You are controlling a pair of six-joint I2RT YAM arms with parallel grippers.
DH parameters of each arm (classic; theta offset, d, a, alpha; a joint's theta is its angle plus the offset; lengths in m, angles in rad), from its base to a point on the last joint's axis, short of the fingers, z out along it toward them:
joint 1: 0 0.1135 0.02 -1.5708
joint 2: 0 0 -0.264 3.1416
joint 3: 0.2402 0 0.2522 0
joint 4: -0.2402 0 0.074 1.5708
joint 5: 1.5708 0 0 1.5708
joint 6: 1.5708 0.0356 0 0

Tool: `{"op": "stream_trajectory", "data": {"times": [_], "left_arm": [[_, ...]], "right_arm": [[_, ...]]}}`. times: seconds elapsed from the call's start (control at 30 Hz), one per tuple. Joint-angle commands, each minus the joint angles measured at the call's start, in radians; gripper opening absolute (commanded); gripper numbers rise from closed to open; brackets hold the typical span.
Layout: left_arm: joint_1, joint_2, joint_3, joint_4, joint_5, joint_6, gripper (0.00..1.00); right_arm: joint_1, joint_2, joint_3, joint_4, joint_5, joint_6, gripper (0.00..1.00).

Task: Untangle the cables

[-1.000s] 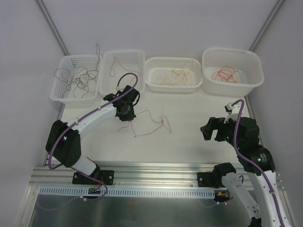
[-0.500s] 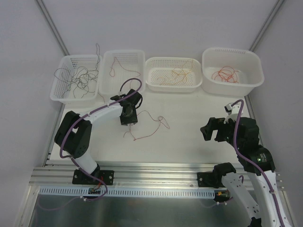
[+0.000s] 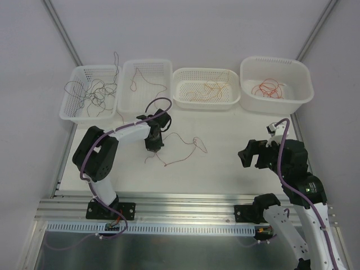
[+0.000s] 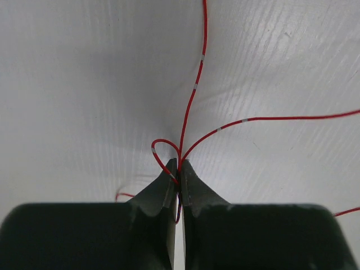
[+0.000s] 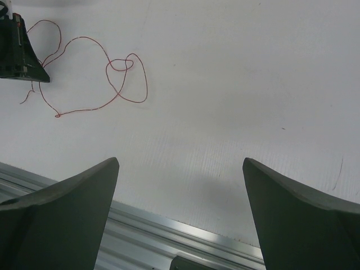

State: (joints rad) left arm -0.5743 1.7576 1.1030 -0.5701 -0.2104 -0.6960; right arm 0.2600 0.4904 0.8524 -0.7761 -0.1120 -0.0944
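Observation:
A dark red cable point(image 3: 183, 147) lies looped on the white table, also in the right wrist view point(image 5: 121, 84). My left gripper point(image 3: 154, 147) is shut on its left end; the left wrist view shows the jaws pinching the red wire point(image 4: 190, 101), with a small loop at the tips. My right gripper point(image 3: 252, 156) is open and empty at the right, away from the cable. Dark grey cables point(image 3: 90, 93) fill the leftmost basket, a dark red cable point(image 3: 140, 84) the second, orange-yellow cables point(image 3: 212, 86) the third, bright red cables point(image 3: 268, 88) the rightmost.
Four white baskets stand in a row at the back: left point(image 3: 70, 107), second point(image 3: 126, 104), third point(image 3: 185, 100), right point(image 3: 304, 93). A metal rail point(image 3: 185, 205) runs along the table's near edge.
My left gripper has moved down to the table. The left arm has folded in. The right arm has not moved.

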Motion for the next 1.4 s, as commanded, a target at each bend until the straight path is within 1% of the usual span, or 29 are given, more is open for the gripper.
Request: {"op": "stream_trajectory", "data": {"times": [0.0, 0.13, 0.2, 0.23, 0.27, 0.3, 0.37, 0.4, 0.47, 0.53, 0.6, 0.63, 0.7, 0.83, 0.9, 1.07, 1.13, 1.17, 1.27, 1.37], "left_arm": [[-0.004, -0.052, 0.014, 0.001, 0.014, 0.027, 0.00], [-0.062, -0.153, 0.072, 0.003, 0.052, 0.110, 0.00], [-0.136, -0.176, 0.113, -0.001, 0.081, 0.180, 0.00], [-0.169, -0.193, 0.162, -0.001, 0.085, 0.202, 0.00], [-0.229, -0.201, 0.188, -0.001, 0.083, 0.223, 0.00], [-0.264, -0.205, 0.245, -0.001, 0.080, 0.269, 0.00], [-0.327, -0.208, 0.305, -0.001, 0.066, 0.321, 0.00], [-0.385, -0.205, 0.332, -0.001, 0.049, 0.364, 0.00], [-0.407, -0.204, 0.391, -0.001, 0.048, 0.383, 0.00], [-0.406, -0.222, 0.409, -0.001, 0.020, 0.375, 0.00], [-0.407, -0.234, 0.437, -0.002, 0.019, 0.400, 0.00], [-0.409, -0.239, 0.451, -0.001, 0.066, 0.404, 0.00], [-0.420, -0.241, 0.483, -0.002, 0.103, 0.415, 0.00], [-0.417, -0.291, 0.485, -0.001, 0.037, 0.415, 0.00], [-0.388, -0.322, 0.488, -0.002, 0.003, 0.418, 0.00], [-0.288, -0.363, 0.534, -0.004, 0.025, 0.460, 0.00], [-0.257, -0.371, 0.577, -0.002, 0.035, 0.480, 0.00], [-0.215, -0.374, 0.592, -0.004, 0.057, 0.495, 0.00], [-0.145, -0.374, 0.664, -0.008, 0.120, 0.513, 0.00], [-0.090, -0.347, 0.788, -0.017, 0.138, 0.568, 0.00]], "right_arm": [[0.005, -0.004, 0.000, -0.006, 0.014, -0.014, 0.97], [0.005, 0.000, 0.005, -0.002, 0.026, -0.014, 0.97], [0.005, -0.004, 0.005, 0.000, 0.047, -0.013, 0.97], [0.005, -0.007, 0.007, 0.001, 0.057, -0.013, 0.97], [0.007, -0.012, 0.008, 0.003, 0.069, -0.010, 0.97], [0.005, -0.022, 0.010, 0.005, 0.090, -0.010, 0.97], [0.005, -0.035, 0.014, 0.008, 0.104, -0.007, 0.97], [0.005, -0.041, 0.017, 0.008, 0.144, -0.005, 0.97], [0.007, -0.064, 0.028, 0.009, 0.167, -0.005, 0.97], [0.005, -0.090, 0.034, 0.008, 0.202, -0.008, 0.97], [0.005, -0.107, 0.042, 0.006, 0.232, -0.013, 0.97], [0.007, -0.124, 0.042, 0.006, 0.242, -0.016, 0.97], [0.005, -0.136, 0.040, 0.008, 0.267, -0.022, 0.97], [0.005, -0.144, 0.040, 0.003, 0.282, -0.022, 0.97], [0.005, -0.145, 0.039, 0.005, 0.276, -0.021, 0.97], [0.005, -0.142, 0.040, 0.005, 0.276, -0.022, 0.97], [0.005, -0.142, 0.040, 0.005, 0.275, -0.022, 0.97], [0.005, -0.142, 0.042, 0.006, 0.276, -0.022, 0.97], [0.005, -0.136, 0.045, 0.005, 0.276, -0.025, 0.97], [0.007, -0.128, 0.045, 0.005, 0.279, -0.028, 0.97]]}}
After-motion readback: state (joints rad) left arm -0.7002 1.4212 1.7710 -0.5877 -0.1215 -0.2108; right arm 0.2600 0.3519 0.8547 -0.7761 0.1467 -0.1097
